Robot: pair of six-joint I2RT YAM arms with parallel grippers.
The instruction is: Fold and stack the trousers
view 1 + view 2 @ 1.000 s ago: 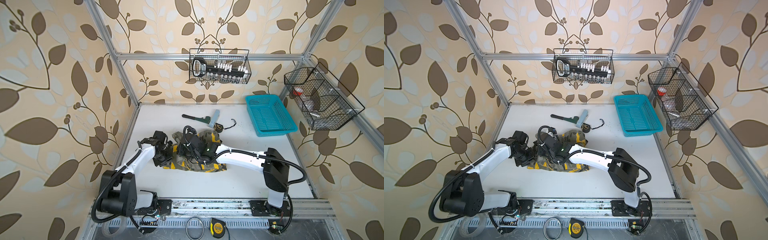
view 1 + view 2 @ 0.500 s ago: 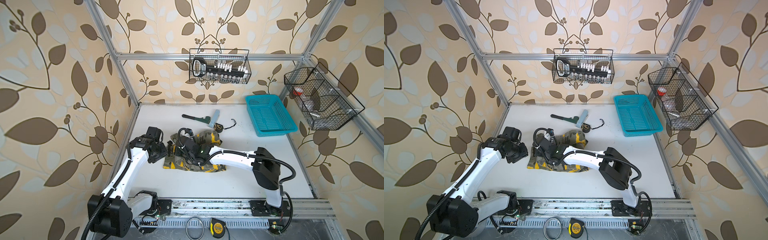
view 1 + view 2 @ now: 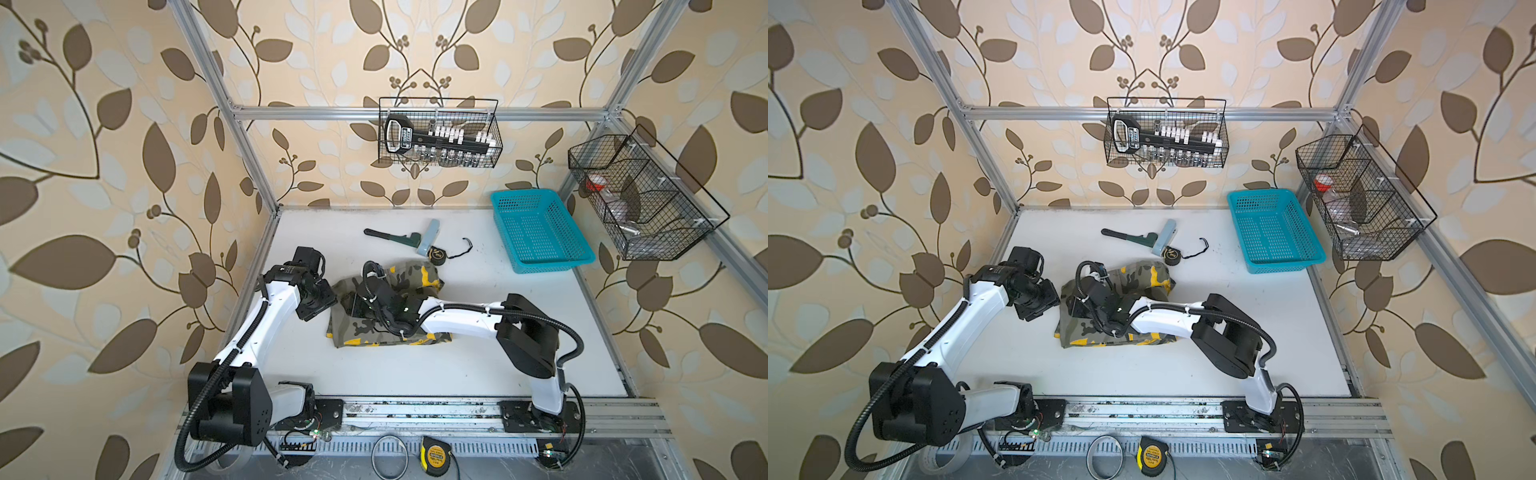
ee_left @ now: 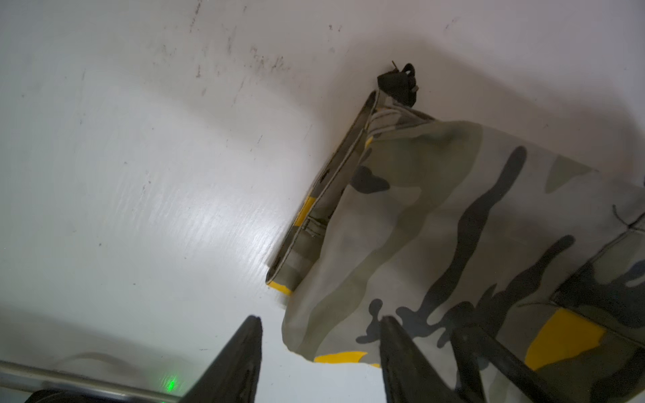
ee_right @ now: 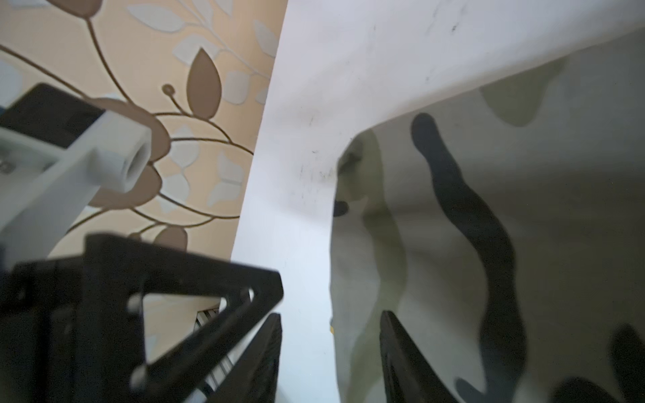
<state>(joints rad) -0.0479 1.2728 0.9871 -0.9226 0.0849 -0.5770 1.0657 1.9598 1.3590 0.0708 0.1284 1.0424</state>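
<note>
At the near edge, on the metal rail, a yellow tape measure (image 3: 434, 453) is seen beside a thin ring (image 3: 388, 456). Beyond the rail the white table (image 3: 415, 374) is spread. On it, a little left of the middle, the trousers (image 3: 357, 330) are laid as a folded, somewhat rumpled bundle of olive-grey, black and yellow camouflage.

The right arm is stretched over the bundle from the right, so part of the cloth is hidden in both top views. The right gripper (image 5: 331, 314) is placed at the bundle's left edge. In the right wrist view its fingers are seen apart, with the cloth's edge and bare table between them, and nothing is clamped.

The left gripper (image 4: 320, 319) is held just beside that same edge. In the left wrist view its fingers are likewise parted, one over bare table and the other over the cloth's corner, and no cloth is pinched. A stitched band with a black tab at its end is shown along that edge.

Farther back, a pipe wrench (image 3: 390, 237), a pale blue block (image 3: 430, 237) and a small round black tape measure (image 3: 437, 254) are found close together, near the bundle's far end. In the far right corner a turquoise basket (image 3: 552, 266) is set. A wire basket (image 3: 436, 137) is hung on the back wall, and a second wire rack (image 3: 640, 199) on the right wall.
</note>
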